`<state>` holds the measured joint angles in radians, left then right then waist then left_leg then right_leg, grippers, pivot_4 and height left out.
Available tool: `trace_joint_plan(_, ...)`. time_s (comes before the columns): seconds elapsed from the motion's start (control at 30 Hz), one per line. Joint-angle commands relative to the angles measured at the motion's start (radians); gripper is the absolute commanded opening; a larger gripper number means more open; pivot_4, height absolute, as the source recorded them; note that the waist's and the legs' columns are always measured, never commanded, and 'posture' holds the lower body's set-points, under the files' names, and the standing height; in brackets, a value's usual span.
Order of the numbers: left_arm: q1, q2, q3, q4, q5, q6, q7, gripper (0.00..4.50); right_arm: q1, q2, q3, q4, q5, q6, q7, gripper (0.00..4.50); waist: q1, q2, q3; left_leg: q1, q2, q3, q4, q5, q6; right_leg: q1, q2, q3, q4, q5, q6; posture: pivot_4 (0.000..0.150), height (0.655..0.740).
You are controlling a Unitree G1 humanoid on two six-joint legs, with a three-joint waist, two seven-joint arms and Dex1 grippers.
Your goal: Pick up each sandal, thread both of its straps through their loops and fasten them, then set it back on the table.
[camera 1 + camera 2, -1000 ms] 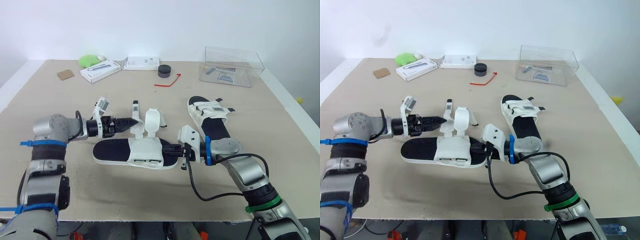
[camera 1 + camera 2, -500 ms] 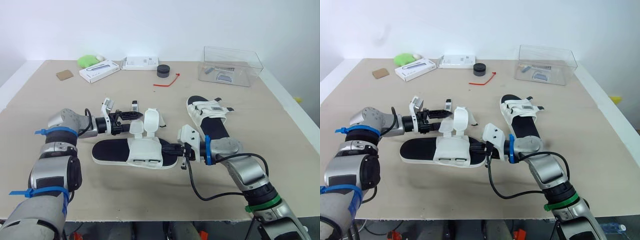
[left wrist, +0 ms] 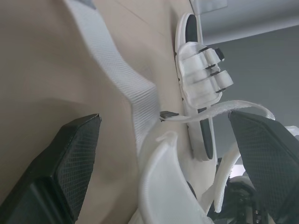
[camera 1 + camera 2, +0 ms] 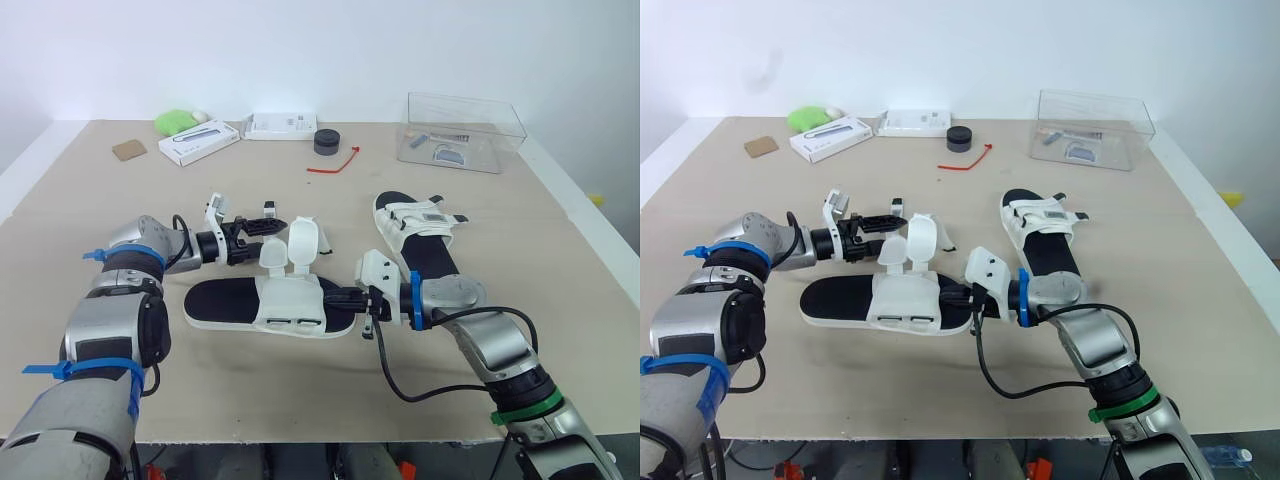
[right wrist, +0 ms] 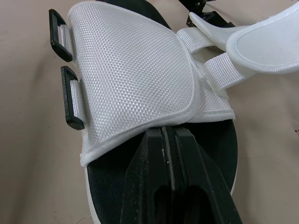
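Note:
A white-strapped sandal with a black footbed [image 4: 225, 302] lies on the table in front of me. Its two wide flaps [image 4: 305, 242] stand up unfastened, and a narrow strap [image 3: 117, 70] trails on the table. My left gripper [image 4: 255, 227] is open, level with the flaps, and the strap end lies between its fingers [image 3: 70, 163]. My right gripper [image 4: 347, 298] is shut, with its tips resting on the footbed right in front of the white upper [image 5: 135, 74]. The two black loops [image 5: 70, 98] hang empty. A second sandal [image 4: 425, 240] lies to the right with its straps fastened.
A clear plastic box [image 4: 465, 130] stands at the back right. Along the back are a black round pot [image 4: 326, 141], a red tie [image 4: 335, 163], two white boxes [image 4: 200, 141], a green object [image 4: 175, 122] and a brown square [image 4: 130, 150].
My left gripper has moved right, up to the raised flaps, and its fingers are still open. The sandal and my right gripper have stayed put.

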<state>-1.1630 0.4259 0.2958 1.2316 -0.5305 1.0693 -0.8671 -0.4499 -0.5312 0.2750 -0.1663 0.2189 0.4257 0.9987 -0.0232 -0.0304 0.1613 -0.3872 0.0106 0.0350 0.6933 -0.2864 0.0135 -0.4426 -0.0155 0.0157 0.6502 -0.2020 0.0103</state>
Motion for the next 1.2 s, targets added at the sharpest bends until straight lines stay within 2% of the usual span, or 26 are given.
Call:
trace_joint_plan(0.03, -0.045, -0.001, 0.048, 0.017, -0.007, -0.021, -0.008, 3.71, -0.008, -0.01, -0.01, -0.05, 0.001, -0.022, 0.002, 0.0, 0.0, 0.0, 0.0, 0.0, 0.0, 0.0, 0.0, 0.0, 0.0, 0.0, 0.0, 0.0, 0.0, 0.0, 0.0, 0.15, 0.74)
trace_joint_plan(0.13, -0.053, -0.007, 0.05, 0.019, 0.009, -0.023, -0.021, 2.23, -0.005, -0.012, -0.012, -0.054, 0.0, -0.022, 0.003, 0.0, 0.0, 0.0, 0.0, 0.0, 0.0, 0.0, 0.0, 0.0, 0.0, 0.0, 0.0, 0.0, 0.0, 0.0, 0.0, 0.15, 0.74)
trace_joint_plan(0.3, -0.057, -0.012, 0.029, 0.011, 0.04, -0.021, -0.057, 0.08, -0.005, -0.015, -0.01, -0.057, -0.001, -0.023, 0.006, 0.0, 0.0, 0.0, 0.0, 0.0, 0.0, 0.0, 0.0, 0.0, 0.0, 0.0, 0.0, 0.0, 0.0, 0.0, 0.0, 0.15, 0.74)
trace_joint_plan(0.53, -0.053, -0.012, -0.018, -0.064, 0.095, -0.137, -0.119, 0.08, 0.001, -0.02, -0.003, -0.062, -0.004, -0.027, 0.012, 0.0, 0.0, 0.0, 0.0, -0.001, 0.0, 0.0, 0.0, 0.0, 0.0, 0.0, 0.0, 0.0, 0.0, 0.0, 0.0, 0.15, 0.74)
trace_joint_plan(0.67, 0.052, -0.013, -0.138, -0.408, 0.133, -0.27, -0.199, 0.08, 0.004, -0.025, -0.003, -0.059, -0.006, -0.033, 0.014, 0.0, 0.0, 0.0, 0.0, -0.001, 0.0, 0.0, 0.0, 0.0, 0.0, -0.001, 0.0, 0.001, 0.0, 0.0, 0.0, 0.15, 0.74)
trace_joint_plan(0.73, 0.166, 0.0, -0.206, -0.627, 0.183, -0.413, -0.206, 0.08, 0.003, -0.026, -0.004, -0.059, -0.006, -0.033, 0.014, 0.0, 0.0, 0.0, 0.0, -0.001, 0.0, -0.001, 0.0, 0.0, -0.001, -0.001, -0.001, 0.002, 0.0, 0.0, 0.0, 0.15, 0.74)
trace_joint_plan(0.8, 0.29, 0.026, -0.276, -0.811, 0.268, -0.631, -0.207, 0.08, 0.004, -0.028, -0.004, -0.058, -0.005, -0.034, 0.016, 0.0, -0.001, 0.0, 0.0, 0.0, 0.0, 0.0, -0.001, -0.001, -0.002, -0.001, -0.005, 0.003, 0.001, 0.001, -0.001, 0.15, 0.74)
trace_joint_plan(0.87, 0.369, 0.05, -0.313, -0.906, 0.318, -0.774, -0.204, 0.08, 0.004, -0.03, -0.002, -0.057, -0.005, -0.035, 0.018, 0.0, 0.001, 0.0, 0.0, 0.001, 0.001, 0.001, -0.002, -0.001, -0.004, -0.001, -0.005, 0.003, 0.001, 0.001, -0.002, 0.15, 0.74)
trace_joint_plan(1.03, 0.509, 0.096, -0.356, -0.983, 0.388, -1.05, -0.213, 0.08, -0.01, -0.023, 0.004, -0.041, -0.007, -0.038, 0.025, 0.0, 0.005, 0.0, 0.0, 0.001, 0.001, 0.0, -0.001, -0.001, -0.004, 0.0, -0.005, 0.001, 0.0, 0.002, -0.003, 0.15, 0.74)
trace_joint_plan(1.2, 0.522, 0.088, -0.356, -0.984, 0.398, -1.221, -0.198, 0.08, -0.059, 0.007, -0.005, -0.002, -0.003, -0.028, 0.014, 0.0, 0.005, 0.0, 0.0, 0.0, 0.001, 0.0, 0.001, 0.0, -0.003, 0.001, -0.002, 0.001, 0.0, 0.003, -0.001, 0.15, 0.74)
